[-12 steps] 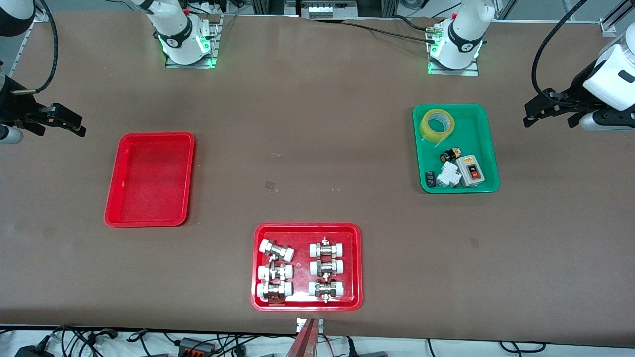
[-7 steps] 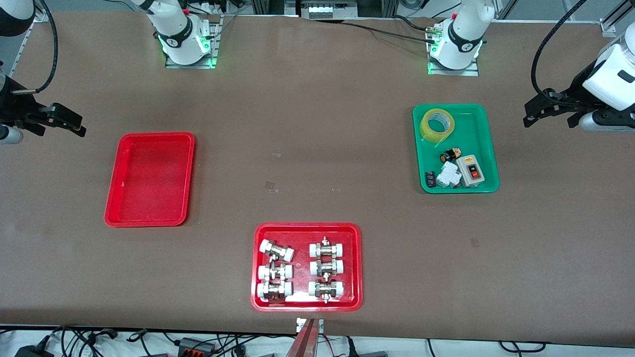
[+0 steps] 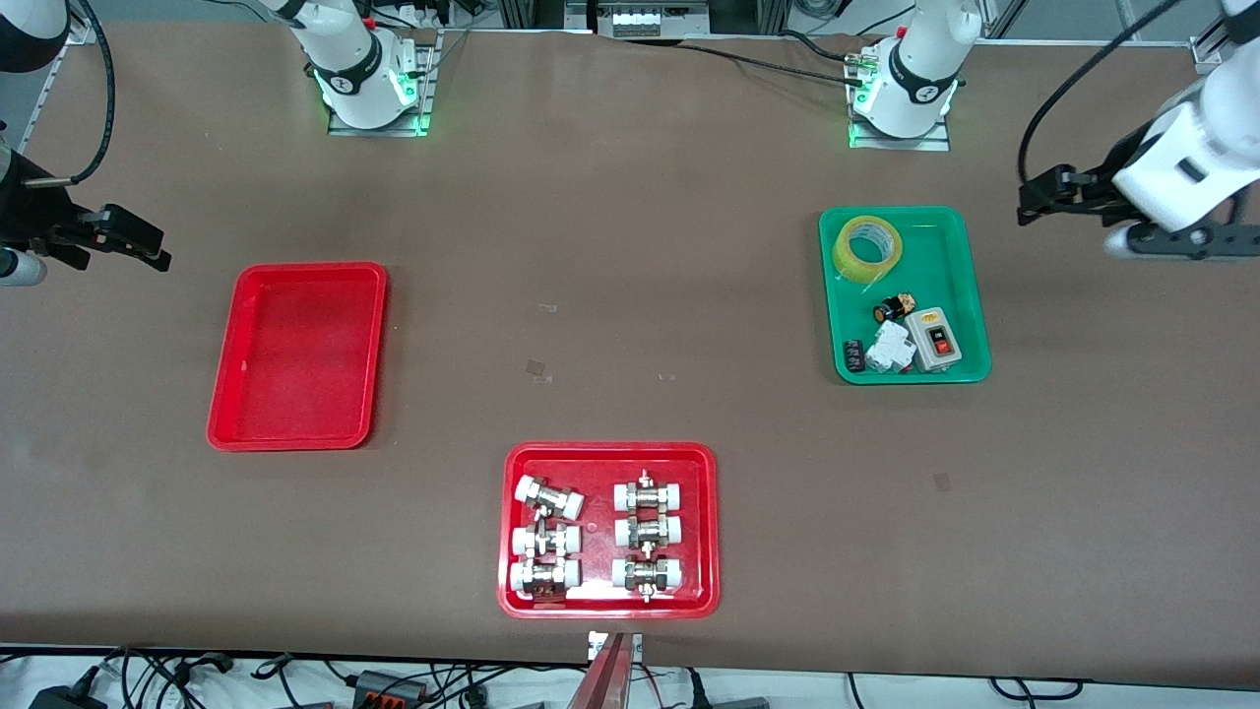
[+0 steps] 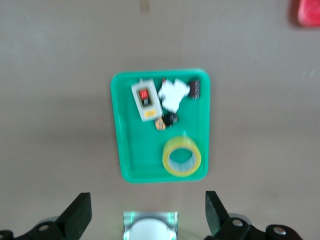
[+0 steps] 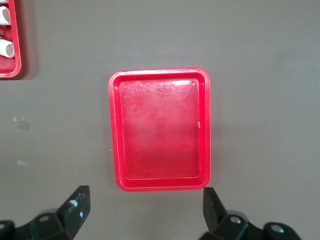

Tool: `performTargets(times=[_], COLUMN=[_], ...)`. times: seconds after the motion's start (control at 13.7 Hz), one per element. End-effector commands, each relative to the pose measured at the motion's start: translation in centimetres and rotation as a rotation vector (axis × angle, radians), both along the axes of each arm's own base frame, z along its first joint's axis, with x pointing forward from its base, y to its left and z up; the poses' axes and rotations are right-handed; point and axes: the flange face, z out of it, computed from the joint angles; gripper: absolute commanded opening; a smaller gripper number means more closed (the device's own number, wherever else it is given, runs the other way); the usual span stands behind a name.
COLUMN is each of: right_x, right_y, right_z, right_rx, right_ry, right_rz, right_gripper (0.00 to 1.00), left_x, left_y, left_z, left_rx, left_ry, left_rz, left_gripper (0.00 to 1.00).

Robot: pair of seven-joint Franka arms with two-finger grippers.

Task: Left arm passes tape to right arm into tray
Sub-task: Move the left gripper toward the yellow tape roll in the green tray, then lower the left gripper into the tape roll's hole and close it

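None of the task's steps had been carried out, as far as these views showed; the tape [image 3: 867, 248] lay in the upper corner of the green tray [image 3: 957, 246] at the right of the front frame, with a grey switch box [image 3: 934, 340], a white part [image 3: 890, 347] and small dark pieces lower in the same tray; nothing touched the roll.

The left gripper [image 3: 1030, 200] hung in the air at the upper right of the front frame, over bare table beside the green tray and clear of it; its fingers [image 4: 80, 212] stood spread apart and held nothing; in the left wrist view the tape [image 4: 181, 157] sat well apart from them.

The right gripper [image 3: 148, 248] waited at the far left of the front frame, over bare table just above and outside the plain red tray [image 3: 224, 394]; its fingers [image 5: 75, 206] were likewise parted and empty; that tray [image 5: 113, 135] held nothing.

A second red tray [image 3: 512, 532], low in the centre of the frame, carried white-capped metal fittings [image 3: 547, 497] and played no part.

So everything appeared to remain: the left arm had yet to reach and grasp the roll, lift it, meet the right arm, hand it over, and the right arm had yet to set it in the plain red tray; my judgement was that the work stood at its very start.
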Motion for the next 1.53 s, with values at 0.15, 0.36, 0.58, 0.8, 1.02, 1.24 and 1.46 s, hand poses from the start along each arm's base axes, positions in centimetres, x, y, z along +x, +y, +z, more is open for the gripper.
performTargets(times=[0.15, 0.36, 0.58, 0.8, 1.02, 1.24, 1.46], right_x=[0.0, 0.1, 0.5, 0.7, 0.7, 0.7, 0.7], right_y=[0.0, 0.0, -0.1, -0.2, -0.2, -0.1, -0.2], right_z=[0.6, 0.2, 0.5, 0.2, 0.2, 0.2, 0.1], right_rx=[0.000, 0.001, -0.001, 0.001, 0.001, 0.002, 0.002], right_ry=[-0.001, 0.007, -0.008, -0.002, -0.001, -0.004, -0.001], right_rz=[-0.003, -0.001, -0.001, -0.003, -0.003, -0.003, -0.006], right_gripper=[1.00, 1.00, 1.00, 1.00, 1.00, 1.00, 1.00], left_x=[-2.5, -6.3, -10.3, -12.4, -13.2, -13.3, -13.3], left_y=[-0.5, 0.0, 0.4, 1.0, 1.0, 0.9, 0.8], left_z=[-13.3, -23.3, -31.0, -35.1, -37.1, -37.9, -38.1], left_rx=[-0.018, -0.053, -0.047, -0.072, -0.086, -0.102, -0.115], left_ry=[0.155, 0.205, 0.216, 0.265, 0.289, 0.295, 0.302], left_rz=[-0.001, 0.051, 0.075, 0.132, 0.160, 0.188, 0.210], left_gripper=[1.00, 1.00, 1.00, 1.00, 0.99, 0.67, 0.29])
